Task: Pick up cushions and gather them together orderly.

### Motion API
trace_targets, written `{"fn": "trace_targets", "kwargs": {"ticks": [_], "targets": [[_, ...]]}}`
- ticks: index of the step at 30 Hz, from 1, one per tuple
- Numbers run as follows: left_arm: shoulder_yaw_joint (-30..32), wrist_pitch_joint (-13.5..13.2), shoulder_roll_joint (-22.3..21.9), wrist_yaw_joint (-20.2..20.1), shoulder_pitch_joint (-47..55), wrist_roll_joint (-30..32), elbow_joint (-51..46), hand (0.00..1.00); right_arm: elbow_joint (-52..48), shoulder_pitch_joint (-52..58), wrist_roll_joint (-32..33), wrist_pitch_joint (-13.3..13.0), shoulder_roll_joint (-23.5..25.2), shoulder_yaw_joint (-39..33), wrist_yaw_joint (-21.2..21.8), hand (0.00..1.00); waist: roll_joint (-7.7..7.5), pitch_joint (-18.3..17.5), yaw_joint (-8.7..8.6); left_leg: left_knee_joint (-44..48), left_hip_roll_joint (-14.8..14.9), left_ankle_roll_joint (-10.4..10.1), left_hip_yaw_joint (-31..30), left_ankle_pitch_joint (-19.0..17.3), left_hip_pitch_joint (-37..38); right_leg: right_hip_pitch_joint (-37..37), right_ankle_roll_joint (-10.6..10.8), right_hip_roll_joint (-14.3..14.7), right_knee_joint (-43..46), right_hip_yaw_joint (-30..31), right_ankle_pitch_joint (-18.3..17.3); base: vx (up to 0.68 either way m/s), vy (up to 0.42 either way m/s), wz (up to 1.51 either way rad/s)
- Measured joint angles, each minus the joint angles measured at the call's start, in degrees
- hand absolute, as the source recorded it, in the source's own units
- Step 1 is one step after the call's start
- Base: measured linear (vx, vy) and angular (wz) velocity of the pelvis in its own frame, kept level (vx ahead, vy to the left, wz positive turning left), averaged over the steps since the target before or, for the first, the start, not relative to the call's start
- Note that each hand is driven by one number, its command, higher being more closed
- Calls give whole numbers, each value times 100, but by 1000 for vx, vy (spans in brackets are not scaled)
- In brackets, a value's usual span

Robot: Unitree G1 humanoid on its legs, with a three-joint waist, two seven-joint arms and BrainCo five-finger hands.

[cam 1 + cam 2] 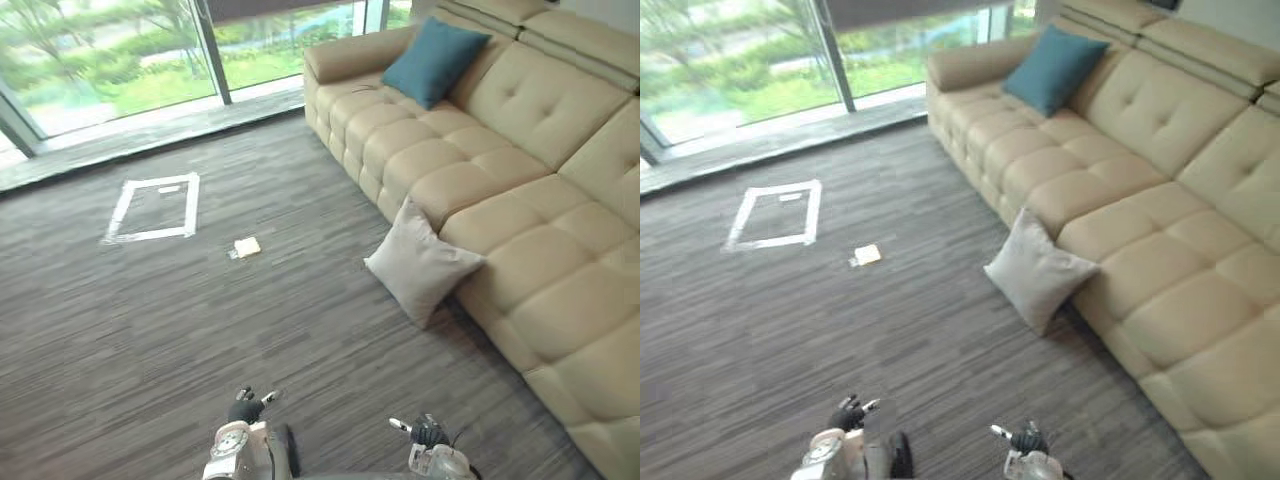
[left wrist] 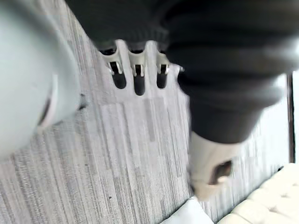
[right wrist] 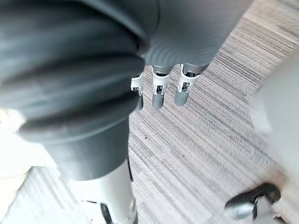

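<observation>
Two cushions are in view. One teal cushion [image 1: 435, 60] sits at the far end of the sofa's seat, near the armrest and propped against the backrest. One pale grey cushion [image 1: 422, 265] stands on the carpet and leans on the sofa's front edge, about midway along it.

There is one long cream tufted sofa [image 1: 520, 180]. It stands on a grey striped carpet [image 1: 200, 330]. One white tape rectangle [image 1: 155, 208] is marked on the carpet, and one small yellowish scrap [image 1: 246, 247] lies just beside it. Tall windows [image 1: 120, 50] with greenery beyond run along the carpet's far edge.

The left hand [image 1: 245, 408] and right hand [image 1: 428, 432] hang low over the carpet's near edge, well apart from both cushions. The left fingers [image 2: 138, 70] and right fingers [image 3: 159, 91] are relaxed, thumbs apart, holding and touching nothing.
</observation>
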Motion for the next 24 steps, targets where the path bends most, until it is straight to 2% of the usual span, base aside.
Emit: {"fn": "trace_targets", "kwargs": {"ticks": [1, 2, 4, 5, 6, 7, 8, 9, 10, 11, 12, 13, 15, 16, 17, 18, 19, 20, 22, 24], "targets": [[-3, 4, 0, 5, -7, -1, 15, 0, -6, -5, 0, -2, -1, 2, 5, 0, 13, 12, -4, -17, 0, 1, 20, -17, 50, -64, 9, -2, 139, -9, 4, 562, 244, -71], [-78, 54, 1, 30, -39, 0, 106, 0, -162, -10, 0, -24, -10, 10, 13, 0, 42, 47, -58, -137, -7, 45, 77, -116, 513, -462, -71, -6, 1016, -181, -113, 327, 132, -35], [-266, 71, -12, 31, -22, -1, 180, 0, -297, 10, -11, -65, -41, 19, 12, 0, 162, 59, -98, -537, 12, 38, 327, -148, 1136, -1029, -262, -9, 1344, -685, -348, 447, 183, -45], [-337, 76, -7, 23, -39, -1, 190, 0, -366, -29, -17, -66, -39, 1, 12, 0, 185, 54, -124, -955, 15, -1, 485, -201, 1595, -1517, -473, -33, 974, -1312, -552, 369, 138, -29], [-344, 76, -7, 23, -52, -2, 190, 0, -357, -48, -17, -66, -39, -11, 12, 0, 183, 53, -147, -1037, 15, -2, 519, -201, 1706, -1600, -528, -38, 815, -1464, -598, 522, 66, -11], [-396, 82, -12, 21, -5, 1, 231, 0, -314, -118, -17, -63, -50, -98, 10, 0, 174, 55, -240, -1250, 22, -5, 557, -199, 2000, -1795, -690, -56, -121, -2176, -577, 368, -21, -2], [-419, 88, -12, 22, 5, 1, 244, 0, -305, -121, -18, -65, -51, -115, 9, 0, 174, 54, -250, -1288, 15, -5, 564, -199, 2023, -1804, -761, -55, -395, -2335, -525, 446, -41, -1], [-440, 95, -13, 19, 28, 1, 247, 0, -287, -119, -18, -65, -61, -134, 8, 0, 166, 50, -259, -1372, -27, -7, 573, -201, 2142, -1814, -905, -38, -969, -2604, -353, 365, -78, -5], [-487, 95, 11, 17, 80, 12, 248, 0, -175, -119, -39, -65, -59, -169, 8, 0, 41, 26, -263, -1493, -212, -9, 509, -200, 2313, -1752, -1061, 19, -1911, -2785, 245, 506, -114, -14], [-485, 96, -22, 25, 19, 36, 293, 0, -122, -151, -55, -54, -126, -223, 21, 0, 98, 95, -286, -1537, -260, -95, 396, -225, 2495, -1689, -1751, 67, -1946, -2808, 227, 598, -117, -42], [-495, 93, -117, 2, -9, 79, 346, 0, -78, -222, -138, -60, -321, -291, 15, 0, 413, 77, -262, -1485, -86, -248, 311, -142, 2509, -1642, -1747, 264, -1968, -2813, 116, 480, -104, -47], [-497, 96, -155, -2, -30, 99, 364, 0, -77, -234, -181, -60, -380, -313, 13, 0, 485, 94, -271, -1387, -60, -388, 250, -54, 2502, -1637, -1743, 300, -1945, -2782, 6, 415, -125, -44], [-397, 99, -244, -22, -121, 127, 359, 0, 89, -162, -148, -28, -408, -481, 10, 0, 547, 110, -391, -425, 189, -666, 35, 114, 2303, -1368, -1701, 441, -1984, -2738, -275, 379, -181, -23], [-339, 97, -240, -37, -108, 128, 351, 0, 48, -98, -132, -18, -378, -472, 11, 0, 539, 120, -384, 796, 477, -1001, -147, 321, 1930, -1063, -1680, 599, -2188, -2594, -349, 395, -172, -57], [-309, 95, -239, -61, -60, 127, 335, 0, 30, -92, -144, -14, -358, -375, 9, 0, 513, 137, -368, 2067, 741, -1205, -373, 510, 1447, -747, -1667, 781, -2446, -2471, -408, 247, -90, -76], [-299, 96, -238, -86, -1, 124, 313, 0, 32, -100, -142, -13, -357, -343, 7, 0, 520, 143, -351, 2535, 844, -1163, -386, 434, 1222, -591, -1700, 855, -2551, -2379, -429, 344, -76, -89], [-273, 92, -243, -115, 45, 116, 171, 0, 34, -113, -140, -9, -338, -328, 9, 0, 505, 149, -320, 2862, 909, -979, -338, 194, 901, -355, -1693, 918, -2706, -2231, -437, 203, -11, -78], [-227, 88, -244, -123, 56, 109, 116, 0, 34, -109, -138, -8, -318, -333, 6, 0, 477, 152, -315, 2808, 907, -839, -267, 60, 734, -221, -1673, 940, -2811, -2078, -448, 285, 2, -90], [-113, 70, -253, -121, 101, 106, 9, 0, 36, -90, -139, 3, -303, -335, 2, 0, 453, 143, -264, 2150, 793, -640, -261, -117, 326, -9, -1588, 948, -3028, -1722, -458, 227, 64, -97], [-77, 42, -255, -104, 93, 103, -47, 0, 35, -102, -141, 7, -294, -324, -5, 0, 458, 140, -206, 980, 602, -573, -639, -150, -74, 190, -1422, 928, -3104, -1194, -554, 357, 201, -109]]}}
